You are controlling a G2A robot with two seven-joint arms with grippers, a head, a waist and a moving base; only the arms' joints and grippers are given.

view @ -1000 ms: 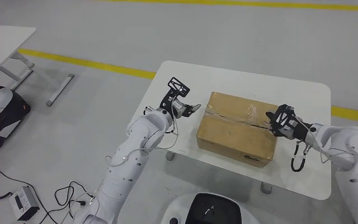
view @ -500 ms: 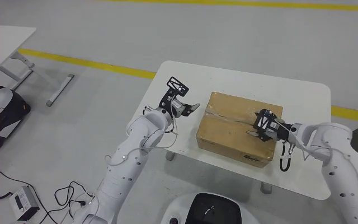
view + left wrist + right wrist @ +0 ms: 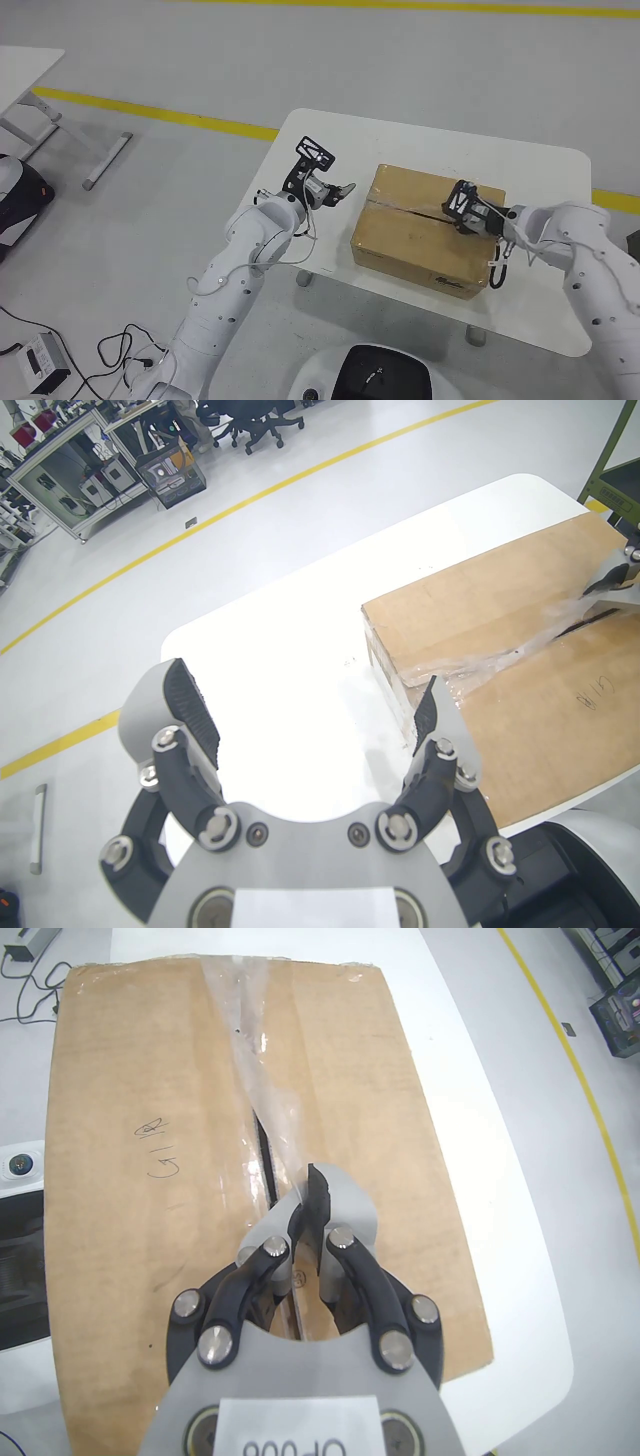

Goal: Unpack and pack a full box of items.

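A brown cardboard box (image 3: 420, 235) lies shut on the white table (image 3: 440, 150), with a strip of clear tape (image 3: 260, 1078) running along its centre seam. My right gripper (image 3: 462, 205) (image 3: 305, 1193) is over the seam near the box's right end, shut on the loose, lifted end of the tape. The seam gapes slightly just ahead of it. My left gripper (image 3: 335, 192) (image 3: 315, 705) stands open above the table just off the box's left end, holding nothing. The box (image 3: 520, 680) and the other gripper (image 3: 612, 580) appear in the left wrist view.
The table's left part (image 3: 280, 650) beside the box is bare. The box sits close to the table's near edge (image 3: 420, 300). Yellow floor lines (image 3: 150, 112) run beyond the table, and another table (image 3: 25, 70) stands at the far left.
My right gripper has travelled leftward along the seam over the box, and has now closed on the tape. The left arm has stayed put.
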